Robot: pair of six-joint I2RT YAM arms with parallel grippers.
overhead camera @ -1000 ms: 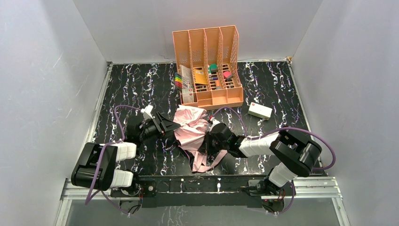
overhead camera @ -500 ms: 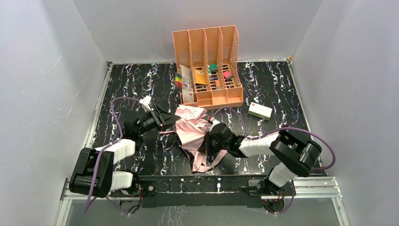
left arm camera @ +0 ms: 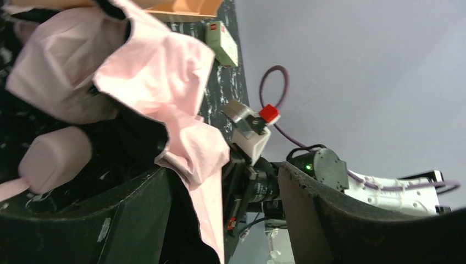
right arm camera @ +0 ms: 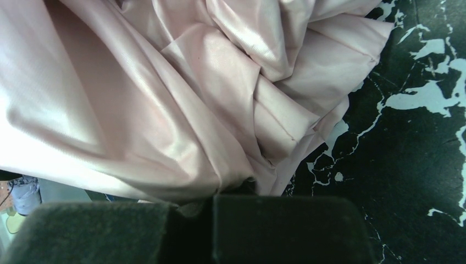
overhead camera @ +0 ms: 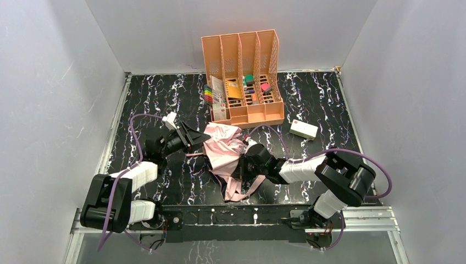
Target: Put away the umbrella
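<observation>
- Since a second ago the left gripper (overhead camera: 198, 140) has shifted closer to the orange desk organiser (overhead camera: 239, 49); nothing else has moved.
- Count: one umbrella (overhead camera: 222, 148), one organiser, one white box (overhead camera: 304, 129), two grippers.
- The umbrella lies crumpled just in front of the organiser, between the grippers.
- Left gripper: fingers spread, with a pink fold between them.
- Right gripper (right arm camera: 211, 203): fingers pressed together against the pink fabric; whether cloth is caught cannot be told.

Lab test booth; plain white walls (overhead camera: 66, 71); black marbled table (overhead camera: 154, 93) (robot arms (overhead camera: 299, 168) bolted on).
</observation>
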